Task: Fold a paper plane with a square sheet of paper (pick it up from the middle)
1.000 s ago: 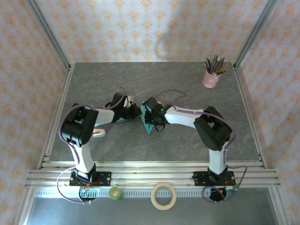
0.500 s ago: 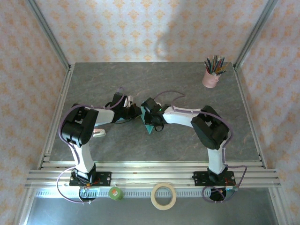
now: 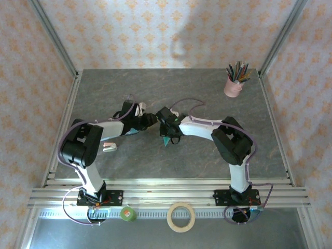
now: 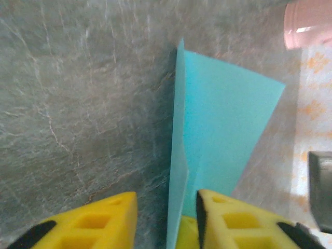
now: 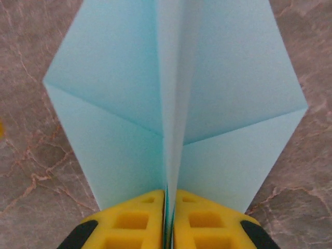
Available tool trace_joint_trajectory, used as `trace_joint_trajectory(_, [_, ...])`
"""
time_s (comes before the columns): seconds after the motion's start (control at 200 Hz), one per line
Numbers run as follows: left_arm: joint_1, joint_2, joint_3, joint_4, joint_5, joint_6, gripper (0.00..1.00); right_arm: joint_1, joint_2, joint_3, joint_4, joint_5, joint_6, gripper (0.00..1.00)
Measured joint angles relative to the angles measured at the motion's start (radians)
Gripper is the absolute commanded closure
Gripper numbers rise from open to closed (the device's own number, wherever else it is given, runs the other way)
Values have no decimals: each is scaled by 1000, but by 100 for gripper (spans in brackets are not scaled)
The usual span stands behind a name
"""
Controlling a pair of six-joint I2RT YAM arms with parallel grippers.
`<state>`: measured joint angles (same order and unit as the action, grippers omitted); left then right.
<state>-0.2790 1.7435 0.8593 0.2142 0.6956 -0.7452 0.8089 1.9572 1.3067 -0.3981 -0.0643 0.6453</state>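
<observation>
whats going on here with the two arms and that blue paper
Both arms are working on a folded turquoise paper at the middle of the table. The right pincer is shut on the paper's centre crease, with the creased flaps spread out to either side. The left pincer is open, and an edge of the paper stands in its gap, unclamped. Right now only the right arm is holding the paper.
</observation>
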Motion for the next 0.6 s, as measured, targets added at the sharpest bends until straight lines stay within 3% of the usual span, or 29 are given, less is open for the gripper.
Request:
trace_joint_trajectory(0.205, [67, -112, 0, -68, -66, 37, 39, -38, 0, 50, -32, 43, -64, 94])
trace_joint_trajectory(0.415, [111, -200, -8, -130, -140, 74, 19, -174, 19, 159, -52, 42, -199, 94])
trace_joint_trajectory(0.601, [112, -258, -32, -166, -197, 105, 9, -275, 111, 296, -69, 22, -322, 93])
